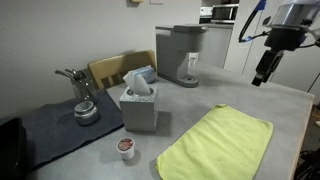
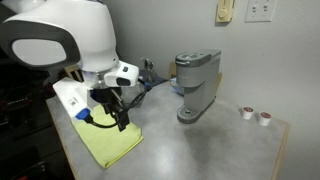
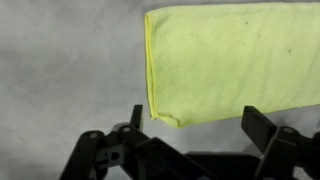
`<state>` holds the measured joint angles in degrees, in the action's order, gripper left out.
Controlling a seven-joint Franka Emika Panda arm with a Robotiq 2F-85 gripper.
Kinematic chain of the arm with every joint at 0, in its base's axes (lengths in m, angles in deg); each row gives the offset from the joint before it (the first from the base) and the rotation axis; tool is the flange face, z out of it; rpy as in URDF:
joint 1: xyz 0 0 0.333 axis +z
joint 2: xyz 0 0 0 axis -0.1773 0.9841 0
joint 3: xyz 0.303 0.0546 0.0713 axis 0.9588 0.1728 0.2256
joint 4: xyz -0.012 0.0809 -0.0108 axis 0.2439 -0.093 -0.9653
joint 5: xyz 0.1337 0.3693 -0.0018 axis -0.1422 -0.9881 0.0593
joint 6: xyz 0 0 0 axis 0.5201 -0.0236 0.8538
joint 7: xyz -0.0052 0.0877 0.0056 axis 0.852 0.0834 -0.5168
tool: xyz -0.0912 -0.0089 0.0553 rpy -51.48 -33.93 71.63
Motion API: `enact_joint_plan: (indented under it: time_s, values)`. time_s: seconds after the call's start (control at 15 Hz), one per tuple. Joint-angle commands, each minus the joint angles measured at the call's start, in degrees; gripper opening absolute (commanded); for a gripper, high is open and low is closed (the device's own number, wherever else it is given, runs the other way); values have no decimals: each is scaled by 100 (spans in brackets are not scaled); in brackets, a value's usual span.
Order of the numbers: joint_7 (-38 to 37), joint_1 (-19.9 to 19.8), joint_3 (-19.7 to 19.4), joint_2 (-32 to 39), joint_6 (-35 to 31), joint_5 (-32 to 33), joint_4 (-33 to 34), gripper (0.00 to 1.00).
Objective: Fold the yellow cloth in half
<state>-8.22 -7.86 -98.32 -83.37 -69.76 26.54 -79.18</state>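
- One risk stands out: the thin, soft lime-yellow rectangular cloth [image 1: 220, 145] lies flat on the smooth pale grey table [image 1: 290, 105]. A pinch at its edge could therefore meet only the tabletop, or slip off the fabric.
- The black two-finger gripper [image 3: 195, 113] hangs above the cloth's short edge in the wrist view. Its fingers [image 3: 136, 118] are spread wide with nothing between them.
- In both exterior views the gripper [image 1: 265, 70] [image 2: 122, 118] is clear of the cloth [image 2: 108, 142] and not touching it.
- A second risk, in my judgement, is that grasping one corner alone would let the limp fabric sag and twist. The fold would then land skewed rather than edge on edge.
- Dragging instead of lifting could bunch the cloth or slide the whole sheet across the slick surface.
- A wide sweep could reach the square grey tissue box [image 1: 138, 105] or the small round coffee pod [image 1: 125, 147], both near the cloth's far end.
- The cloth has rounded corners, a fine nap and a slightly raised hem. Whether it is a single layer I cannot tell.
- The dark grey-blue mat [image 1: 55, 128] and the hard grey plastic coffee machine [image 1: 180, 55] stand well apart from the cloth.
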Motion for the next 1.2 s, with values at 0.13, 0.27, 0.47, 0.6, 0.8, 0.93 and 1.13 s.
enact_joint_plan:
  time_s: [0.13,0.27,0.47,0.6,0.8,0.93,1.13]
  values:
    - [432,-306,403,980,-118,-335,373,100]
    - [433,-463,526,1227,-114,-306,472,100]
    - [403,-724,709,1548,-101,-270,604,100]
    - [397,-896,824,1725,-32,-264,698,100]
    - [485,-1149,1024,1933,70,-318,818,100]
    - [619,-1320,1170,2048,192,-402,888,100]
    - [891,-1540,1370,2187,391,-613,981,100]
